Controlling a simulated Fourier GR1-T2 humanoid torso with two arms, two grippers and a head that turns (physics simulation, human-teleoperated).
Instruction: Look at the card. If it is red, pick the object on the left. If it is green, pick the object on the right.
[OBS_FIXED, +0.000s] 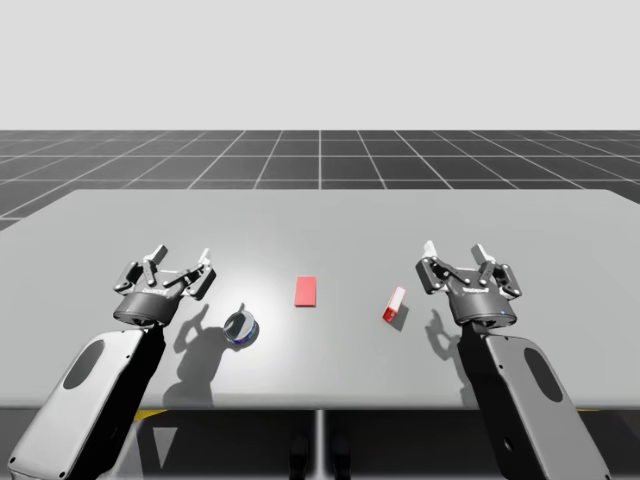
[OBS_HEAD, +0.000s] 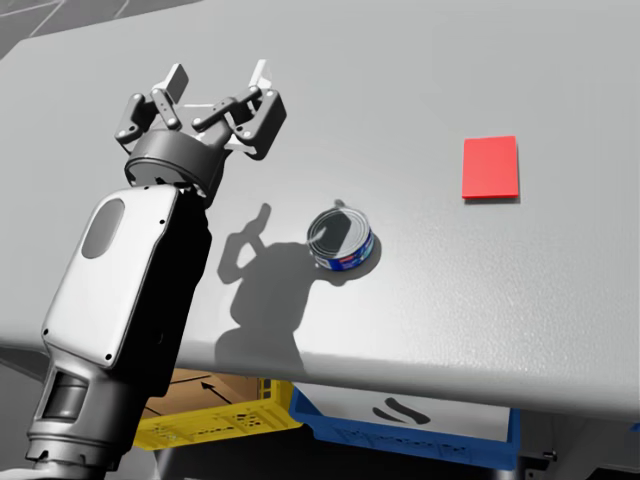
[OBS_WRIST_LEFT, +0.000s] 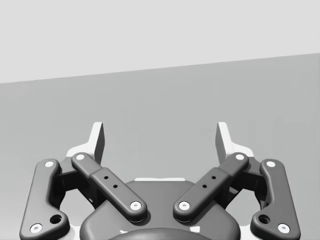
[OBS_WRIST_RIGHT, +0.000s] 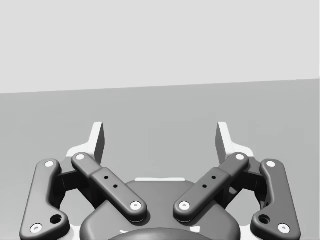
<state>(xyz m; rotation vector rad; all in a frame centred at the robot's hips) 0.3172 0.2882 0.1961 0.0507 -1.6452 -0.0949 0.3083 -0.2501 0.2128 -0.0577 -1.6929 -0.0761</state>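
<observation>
Head view showed the card (OBS_HEAD: 490, 167) red. The can (OBS_HEAD: 340, 238), standing upright, lay near my left gripper (OBS_HEAD: 218, 78), beside its wrist, untouched. Fingers stood wide, empty. Advised: draw back, straddle can squarely.

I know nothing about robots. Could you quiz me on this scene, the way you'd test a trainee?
1. True or false: the flat rectangular card on the grey table is green.
2. Which thing lies to the left of the card, on my left arm's side? A) a round blue-labelled metal can B) a yellow plastic cup C) a wooden spoon
3. Fill the gap: my left gripper and right gripper are both ____, holding nothing.

Key: 1 false, the card is red; 2 A; 3 open.
</observation>
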